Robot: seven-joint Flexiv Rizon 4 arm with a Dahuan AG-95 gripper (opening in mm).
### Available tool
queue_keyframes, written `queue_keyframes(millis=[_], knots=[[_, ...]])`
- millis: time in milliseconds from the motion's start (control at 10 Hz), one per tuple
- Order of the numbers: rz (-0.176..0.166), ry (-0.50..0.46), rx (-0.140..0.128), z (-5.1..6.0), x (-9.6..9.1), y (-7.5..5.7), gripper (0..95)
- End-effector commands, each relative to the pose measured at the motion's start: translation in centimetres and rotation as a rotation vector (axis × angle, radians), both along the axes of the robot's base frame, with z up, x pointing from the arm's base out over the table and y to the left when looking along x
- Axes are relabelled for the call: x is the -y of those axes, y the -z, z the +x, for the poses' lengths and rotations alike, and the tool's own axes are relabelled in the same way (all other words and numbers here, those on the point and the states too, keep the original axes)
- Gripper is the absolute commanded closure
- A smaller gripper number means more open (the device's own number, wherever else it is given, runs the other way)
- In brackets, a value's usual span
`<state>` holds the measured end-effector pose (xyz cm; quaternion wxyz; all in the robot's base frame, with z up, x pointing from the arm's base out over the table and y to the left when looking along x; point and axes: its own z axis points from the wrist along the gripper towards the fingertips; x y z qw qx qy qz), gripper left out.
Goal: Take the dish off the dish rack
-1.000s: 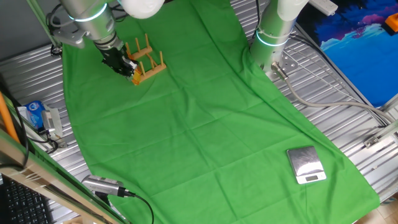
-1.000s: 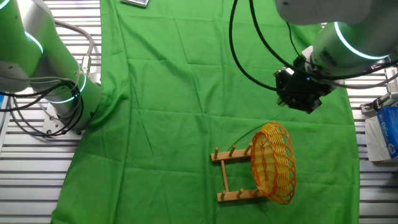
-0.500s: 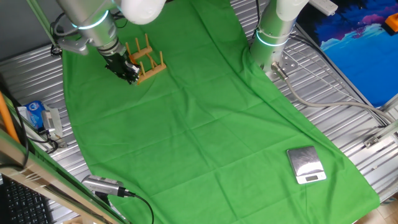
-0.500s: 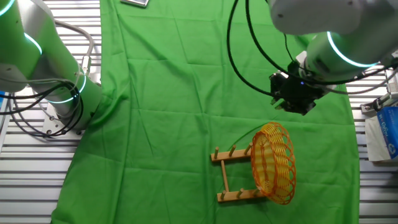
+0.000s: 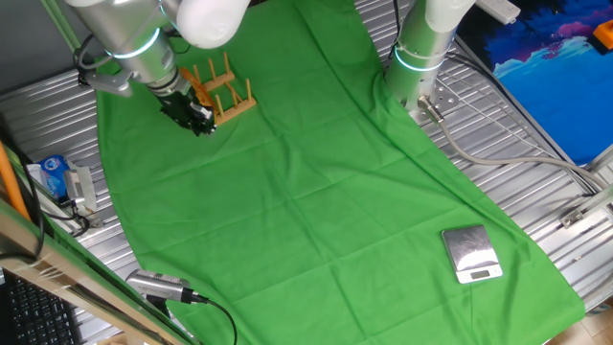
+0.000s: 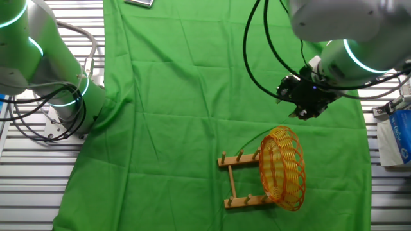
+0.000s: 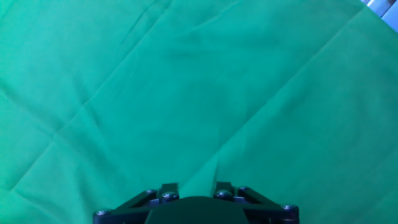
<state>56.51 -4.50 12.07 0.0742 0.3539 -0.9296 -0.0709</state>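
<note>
The yellow-orange woven dish [image 6: 282, 168] stands on edge at one end of the small wooden dish rack [image 6: 241, 183], which rests on the green cloth. In one fixed view the rack [image 5: 222, 91] shows beside the arm, and the dish is partly hidden behind the hand. My gripper [image 6: 300, 113] hangs just above and slightly beyond the dish's upper rim, apart from it; it also shows in one fixed view [image 5: 198, 119]. The hand view shows only green cloth [image 7: 199, 93] and the gripper's two fingers, with a gap between them.
A second arm's base [image 5: 421, 57] stands at the cloth's edge and shows in the other fixed view [image 6: 58, 83]. A small metal scale [image 5: 471, 254] lies on the cloth. A blue-white carton [image 6: 398, 135] sits off the cloth near my arm.
My gripper has shifted a little and come lower toward the dish's upper rim, turning slightly. The dish and rack have not moved.
</note>
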Motion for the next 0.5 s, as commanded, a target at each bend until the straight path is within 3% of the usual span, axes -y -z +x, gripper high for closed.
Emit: queue_keyframes(millis=[100,500], knots=[[-0.001,-0.012,-0.036,0.4,-0.3,0.5,57.0],[-0.007,-0.016,-0.043,0.5,-1.5,1.1,57.0]])
